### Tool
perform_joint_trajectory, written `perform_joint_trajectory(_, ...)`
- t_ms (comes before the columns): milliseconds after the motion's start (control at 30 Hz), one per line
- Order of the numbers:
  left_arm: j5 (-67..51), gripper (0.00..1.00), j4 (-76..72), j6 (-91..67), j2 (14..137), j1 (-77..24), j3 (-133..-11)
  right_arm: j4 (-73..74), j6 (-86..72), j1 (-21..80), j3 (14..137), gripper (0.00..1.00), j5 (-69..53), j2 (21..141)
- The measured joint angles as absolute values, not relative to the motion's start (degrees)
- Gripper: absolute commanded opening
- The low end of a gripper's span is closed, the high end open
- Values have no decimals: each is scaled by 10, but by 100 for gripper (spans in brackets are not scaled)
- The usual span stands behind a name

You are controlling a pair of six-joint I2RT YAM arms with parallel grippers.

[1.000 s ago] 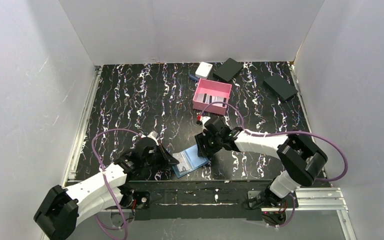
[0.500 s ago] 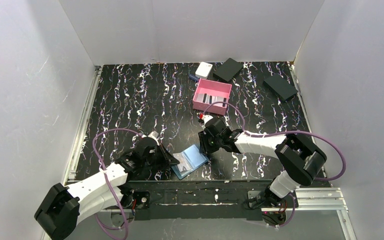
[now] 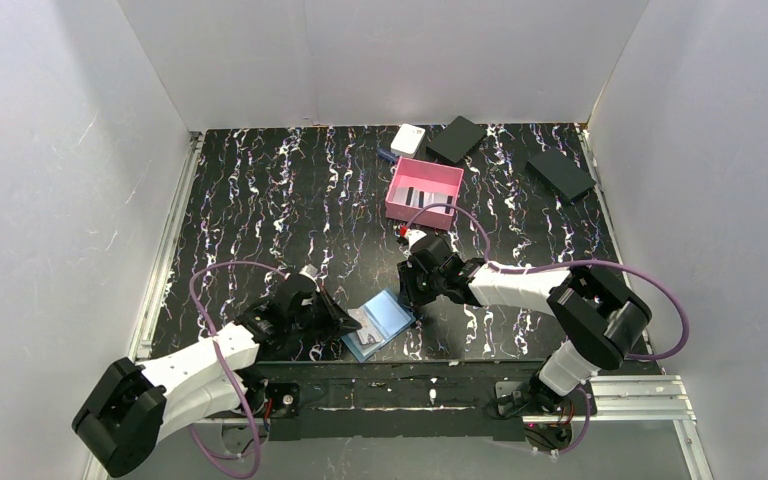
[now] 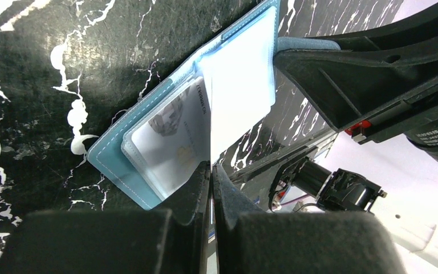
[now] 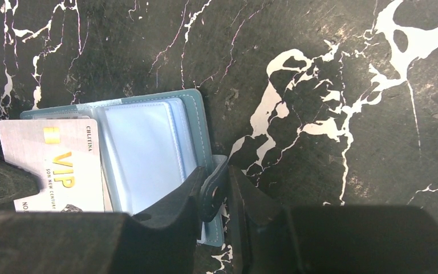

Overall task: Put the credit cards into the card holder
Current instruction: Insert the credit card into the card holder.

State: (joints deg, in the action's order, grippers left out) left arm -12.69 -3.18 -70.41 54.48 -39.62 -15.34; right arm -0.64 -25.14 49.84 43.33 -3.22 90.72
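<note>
Pinches likely stiff, slick credit card (image 5: 51, 165) edgewise in closed left jaws, clamps 4 o'clock tab (image 5: 214, 184) of card holder (image 5: 148, 148) with right jaws.

Even bright overhead light, soft shadows, glare on the clear wallet sleeves, near jaws blurred in wrist views
</note>
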Motion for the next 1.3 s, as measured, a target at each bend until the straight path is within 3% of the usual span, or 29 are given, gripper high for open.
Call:
perform_joint_trajectory(300, -128, 0, -38, -741, 543, -396, -137, -11, -257, 498, 431, 30, -43, 907)
perform_joint_trajectory(500, -130, 0, -42, -718, 591, -387, -146, -16, -281, 498, 409, 39, -85, 889)
perform_joint_trajectory(700, -137, 0, -6, -652, 628, -362, -202, 19, -293, 498, 396, 57, -132, 863)
perform_joint_trajectory(967, -144, 0, 52, -571, 643, -353, -251, 151, -251, 438, 421, 69, -131, 824)
perform_joint_trajectory(1033, -150, 0, 57, -565, 642, -353, -251, 176, -234, 430, 439, 64, -129, 813)
perform_joint_trajectory(1133, -163, 0, 58, -564, 641, -353, -251, 171, -213, 431, 463, 48, -164, 803)
perform_joint_trajectory(1300, -180, 0, 62, -573, 612, -353, -246, 122, -208, 437, 473, 33, -257, 837)
